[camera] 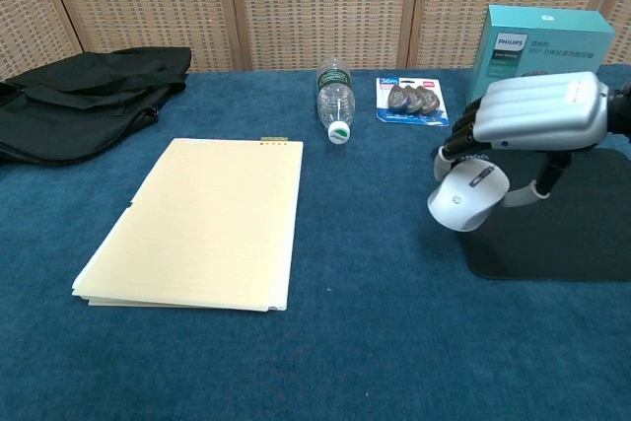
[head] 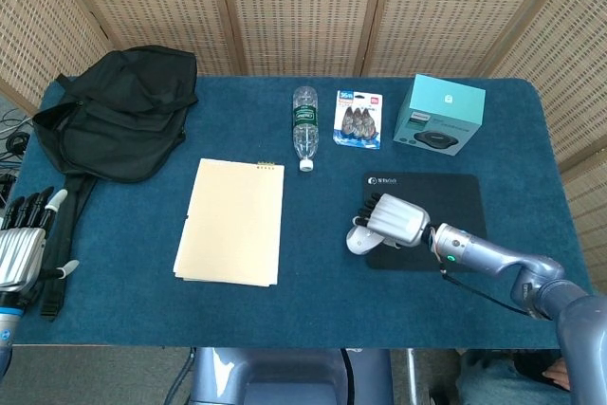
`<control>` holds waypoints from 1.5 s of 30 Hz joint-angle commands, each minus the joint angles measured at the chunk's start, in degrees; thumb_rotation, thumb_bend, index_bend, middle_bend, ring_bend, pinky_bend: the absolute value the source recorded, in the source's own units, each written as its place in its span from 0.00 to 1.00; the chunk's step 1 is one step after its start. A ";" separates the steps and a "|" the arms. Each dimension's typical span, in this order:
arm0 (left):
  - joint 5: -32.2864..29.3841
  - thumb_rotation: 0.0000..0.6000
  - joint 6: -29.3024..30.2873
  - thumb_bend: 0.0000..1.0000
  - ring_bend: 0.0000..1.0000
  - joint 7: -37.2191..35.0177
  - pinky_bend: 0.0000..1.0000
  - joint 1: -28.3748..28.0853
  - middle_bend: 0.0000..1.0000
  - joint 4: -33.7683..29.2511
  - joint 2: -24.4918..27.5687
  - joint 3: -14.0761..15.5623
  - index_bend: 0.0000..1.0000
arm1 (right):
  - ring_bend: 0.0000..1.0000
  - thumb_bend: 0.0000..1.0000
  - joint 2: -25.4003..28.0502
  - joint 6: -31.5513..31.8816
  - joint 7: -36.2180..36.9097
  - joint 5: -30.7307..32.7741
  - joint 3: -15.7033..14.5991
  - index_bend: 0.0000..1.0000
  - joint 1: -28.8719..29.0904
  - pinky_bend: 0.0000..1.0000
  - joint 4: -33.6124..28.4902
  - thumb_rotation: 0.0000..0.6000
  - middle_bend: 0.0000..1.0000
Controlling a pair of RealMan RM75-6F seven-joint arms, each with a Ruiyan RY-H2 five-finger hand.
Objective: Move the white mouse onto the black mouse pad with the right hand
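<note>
The white mouse (head: pixel 360 240) (camera: pixel 465 196) hangs tilted above the cloth, held by my right hand (head: pixel 396 218) (camera: pixel 537 115), whose fingers curl over its top. It is just left of the black mouse pad (head: pixel 446 218) (camera: pixel 572 239), at the pad's left edge. My left hand (head: pixel 21 244) rests with its fingers apart and holding nothing at the table's near left corner, seen only in the head view.
A cream notepad (head: pixel 232 220) (camera: pixel 202 222) lies at mid table. A water bottle (head: pixel 303 125) (camera: pixel 335 96), a blister pack (head: pixel 358 119) (camera: pixel 412 101) and a teal box (head: pixel 439 114) (camera: pixel 547 51) sit along the back. A black bag (head: pixel 119 111) (camera: pixel 84 101) fills the far left.
</note>
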 commanded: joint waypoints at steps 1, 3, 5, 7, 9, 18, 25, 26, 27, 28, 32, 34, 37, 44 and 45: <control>-0.87 1.00 -0.49 0.00 0.00 0.77 0.00 -0.36 0.00 0.36 -0.45 -0.28 0.00 | 0.37 1.00 0.90 5.92 2.62 -6.62 -4.87 0.56 2.09 0.37 7.57 1.00 0.54; -1.22 1.00 -0.81 0.00 0.00 0.81 0.00 -0.59 0.00 0.77 -0.69 -0.45 0.00 | 0.38 1.00 0.52 8.54 3.34 -9.05 -6.59 0.57 2.72 0.37 11.22 1.00 0.54; -1.73 1.00 -0.72 0.00 0.00 1.13 0.00 -0.69 0.00 1.53 -1.10 -0.71 0.00 | 0.38 1.00 -0.30 12.28 3.84 -11.76 -8.39 0.57 3.48 0.37 16.23 1.00 0.55; -2.37 1.00 -0.39 0.00 0.00 1.58 0.00 -0.61 0.00 1.96 -1.49 -0.96 0.00 | 0.38 1.00 -1.40 15.91 4.60 -13.70 -9.86 0.57 3.90 0.37 21.46 1.00 0.55; -2.82 1.00 -0.02 0.00 0.00 1.92 0.00 -0.53 0.00 2.13 -1.69 -1.18 0.00 | 0.38 1.00 -2.25 18.00 5.61 -14.92 -11.11 0.57 4.17 0.37 25.73 1.00 0.55; -4.35 1.00 0.44 0.00 0.00 4.25 0.00 -0.59 0.00 2.79 -2.76 -1.47 0.00 | 0.37 1.00 -4.98 17.70 4.55 -18.58 -16.79 0.58 3.82 0.37 38.10 1.00 0.54; -4.49 1.00 -0.02 0.00 0.00 5.65 0.00 -1.11 0.00 3.06 -3.57 -1.26 0.00 | 0.35 1.00 -5.54 13.81 4.01 -17.38 -17.73 0.58 2.27 0.37 39.90 1.00 0.52; -4.50 1.00 0.01 0.00 0.00 5.90 0.00 -1.14 0.00 3.09 -3.69 -1.23 0.00 | 0.34 1.00 -5.69 13.61 3.95 -17.04 -17.67 0.58 2.15 0.37 39.91 1.00 0.51; -4.53 1.00 0.05 0.00 0.00 6.14 0.00 -1.16 0.00 3.06 -3.79 -1.19 0.00 | 0.34 1.00 -5.83 13.42 3.95 -16.81 -17.69 0.58 2.08 0.37 39.93 1.00 0.51; -4.58 1.00 0.06 0.00 0.00 6.33 0.00 -1.16 0.00 3.02 -3.86 -1.16 0.00 | 0.34 1.00 -6.00 13.13 3.91 -16.61 -17.75 0.58 2.04 0.37 39.99 1.00 0.51; -4.77 1.00 0.09 0.00 0.00 6.67 0.00 -1.22 0.00 2.96 -3.98 -1.18 0.00 | 0.33 1.00 -6.63 12.44 3.39 -16.16 -18.14 0.58 2.07 0.37 40.18 1.00 0.50; -4.92 1.00 0.03 0.00 0.00 6.70 0.00 -1.25 0.00 3.02 -4.02 -1.20 0.00 | 0.30 1.00 -6.90 12.14 3.27 -15.93 -18.28 0.58 2.09 0.37 40.21 1.00 0.47; -5.15 1.00 -0.25 0.00 0.00 6.83 0.00 -1.40 0.00 3.22 -4.11 -1.20 0.00 | 0.23 1.00 -7.82 11.43 2.43 -15.77 -18.76 0.57 2.23 0.37 40.36 1.00 0.39; -5.16 1.00 -0.19 0.00 0.00 6.75 0.00 -1.41 0.00 3.20 -4.09 -1.19 0.00 | 0.03 0.92 -8.80 8.45 0.67 -14.89 -19.16 0.40 2.27 0.33 40.78 1.00 0.10; -5.19 1.00 -0.23 0.00 0.00 6.75 0.00 -1.43 0.00 3.23 -4.11 -1.18 0.00 | 0.01 0.87 -8.88 8.09 0.47 -14.80 -19.19 0.38 2.27 0.31 40.77 1.00 0.07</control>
